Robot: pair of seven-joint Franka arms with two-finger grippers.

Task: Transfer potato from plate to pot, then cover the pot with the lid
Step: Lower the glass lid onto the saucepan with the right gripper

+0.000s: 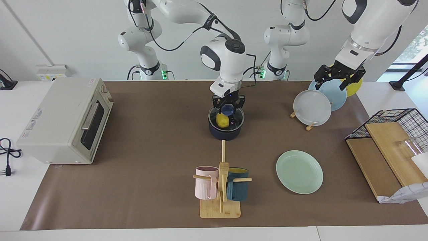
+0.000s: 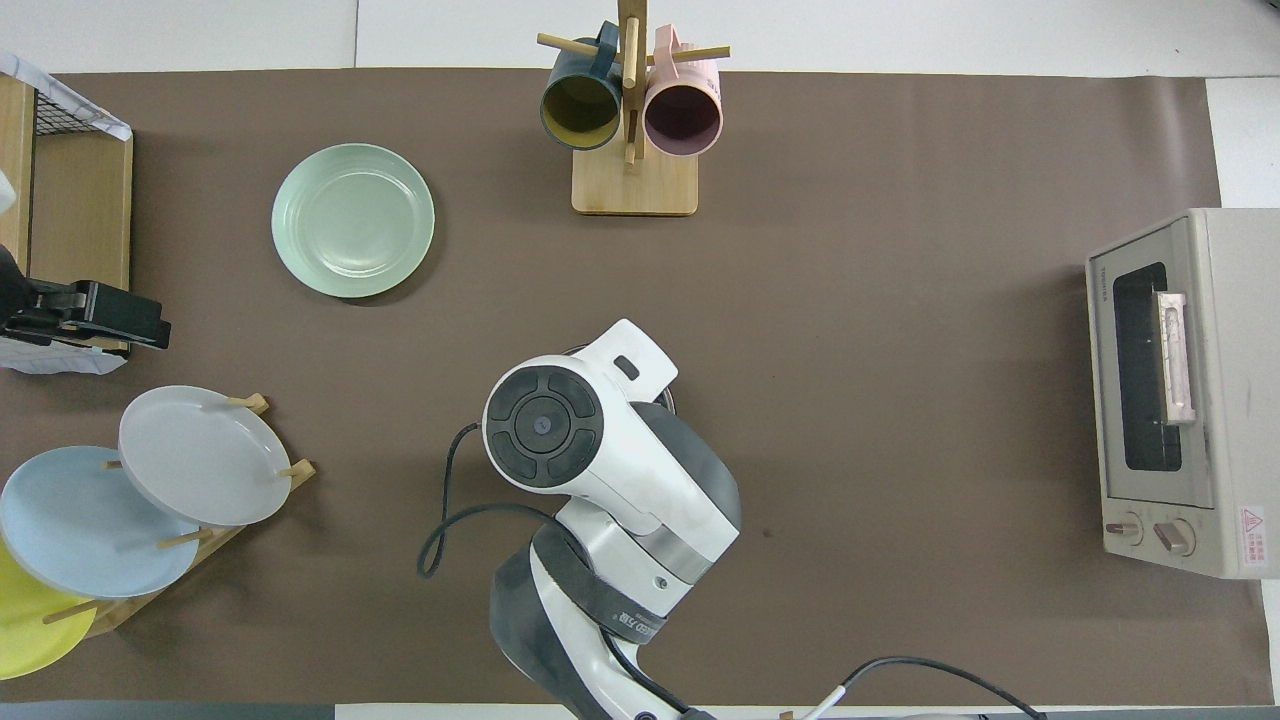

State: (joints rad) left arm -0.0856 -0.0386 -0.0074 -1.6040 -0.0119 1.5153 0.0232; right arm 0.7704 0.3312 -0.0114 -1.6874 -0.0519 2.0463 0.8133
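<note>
lid (image 1: 226,117) on the pot (image 1: 226,131), potato (image 1: 222,120) inside under the glass

the right gripper (image 1: 228,106) has its fingers closed tight on the lid's blue knob, directly over the pot; its arm hides pot and lid from above. the mint plate (image 1: 299,171) lies bare, farther from the robots toward the left arm's end. the mug rack (image 1: 220,187) stands farther out, the toaster oven (image 1: 65,120) at the right arm's end. the left gripper (image 1: 339,77) waits with fingers spread, holding nothing, over the plate rack (image 1: 311,107).

plain white wall (image 1: 67,40); white table (image 1: 10,187), brown mat (image 1: 150,147); window (image 1: 416,43) at edge.
</note>
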